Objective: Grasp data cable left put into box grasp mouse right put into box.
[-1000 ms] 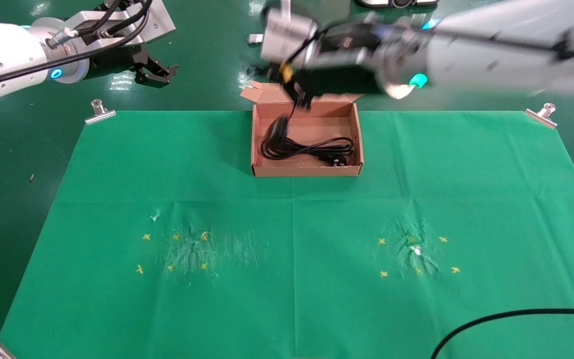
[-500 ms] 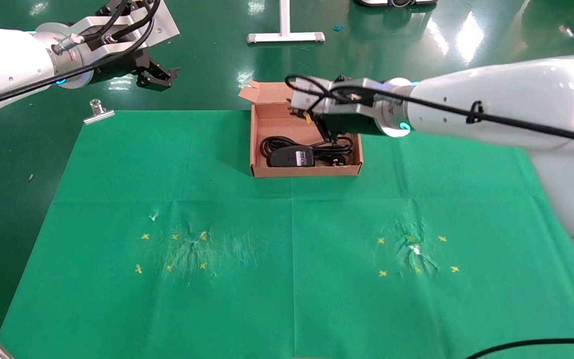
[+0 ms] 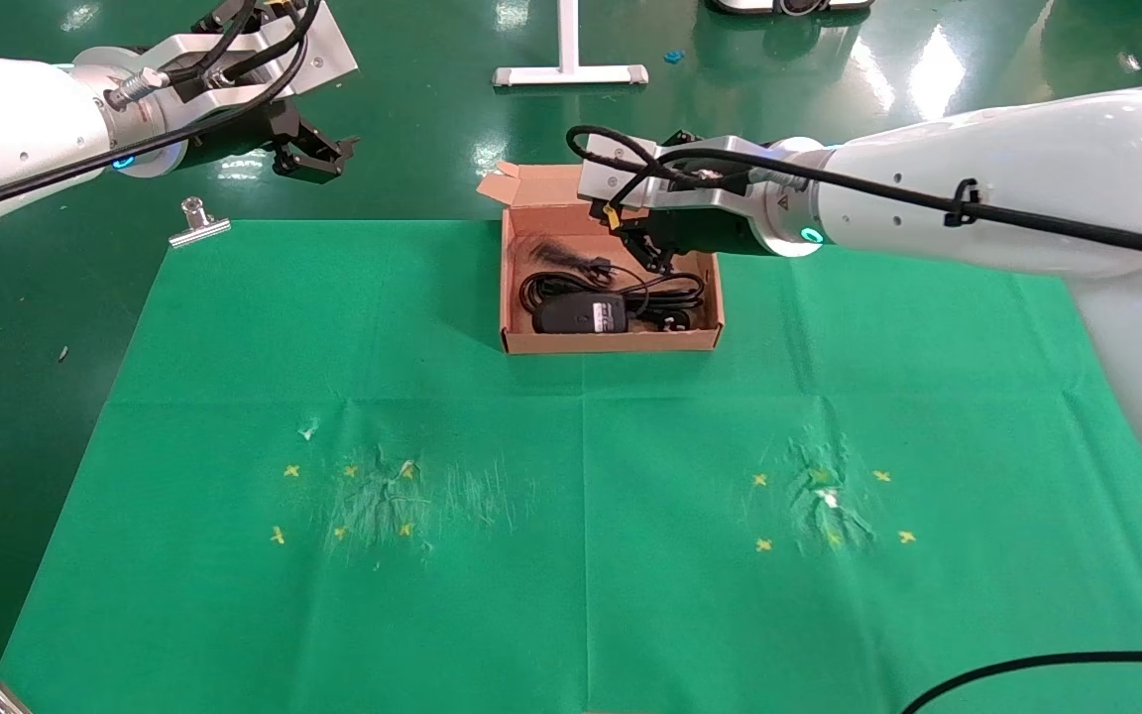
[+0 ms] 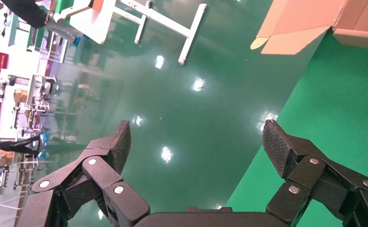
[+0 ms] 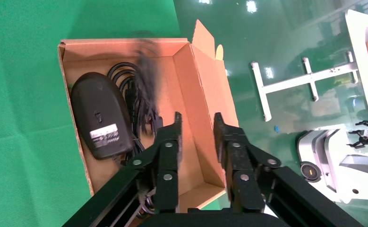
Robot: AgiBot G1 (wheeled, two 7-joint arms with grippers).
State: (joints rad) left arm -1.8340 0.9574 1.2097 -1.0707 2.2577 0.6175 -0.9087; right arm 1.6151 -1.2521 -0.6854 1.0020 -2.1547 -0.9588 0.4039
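Observation:
The box (image 3: 611,340) stands at the back middle of the green cloth. Inside it lies the mouse (image 3: 581,315), label patch up, resting on the looped data cable (image 3: 675,290). The mouse's thin cord (image 3: 566,256) is a blur above the box's back half. My right gripper (image 3: 648,256) hovers over the box's right rear part, open, nothing between its fingers. The right wrist view shows the mouse (image 5: 99,120), the data cable (image 5: 133,101), the box wall (image 5: 201,104) and the right gripper (image 5: 197,124). My left gripper (image 3: 318,154) is parked open beyond the cloth's far left corner; the left wrist view shows this left gripper (image 4: 196,137) wide open over the floor.
Metal clips (image 3: 199,220) pin the cloth's corners. A white stand (image 3: 569,71) sits on the floor behind the box. Yellow cross marks (image 3: 348,501) and scuffed patches lie on the cloth's front halves. A black cable (image 3: 1027,659) crosses the front right corner.
A second ago the mouse hung from my right gripper over the box. It now lies in the box, let go, its cord still falling. The right gripper has come down.

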